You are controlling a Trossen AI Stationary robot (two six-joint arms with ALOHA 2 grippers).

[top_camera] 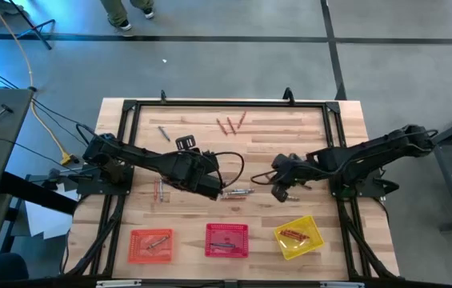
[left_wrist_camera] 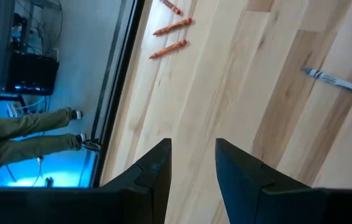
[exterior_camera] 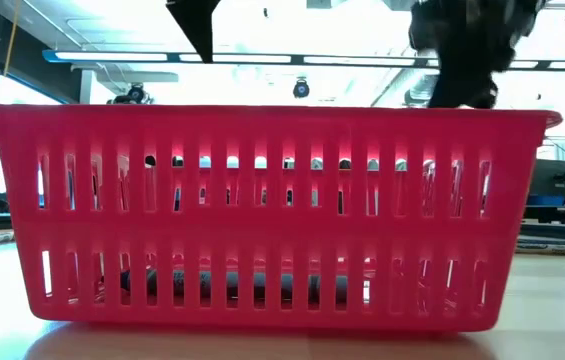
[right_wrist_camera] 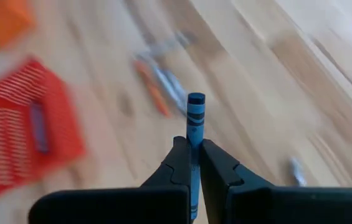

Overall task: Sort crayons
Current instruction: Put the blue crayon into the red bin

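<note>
Bright overhead glare — blurred wrist view

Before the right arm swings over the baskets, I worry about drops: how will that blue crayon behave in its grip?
The blue crayon is pinched near its middle in the shut right hand, so only one end stands free; it may pivot or slip if bumped. It looks stiff, thin and light, so probably easy to carry. Being round, it would likely roll if dropped on the wooden table.
</note>
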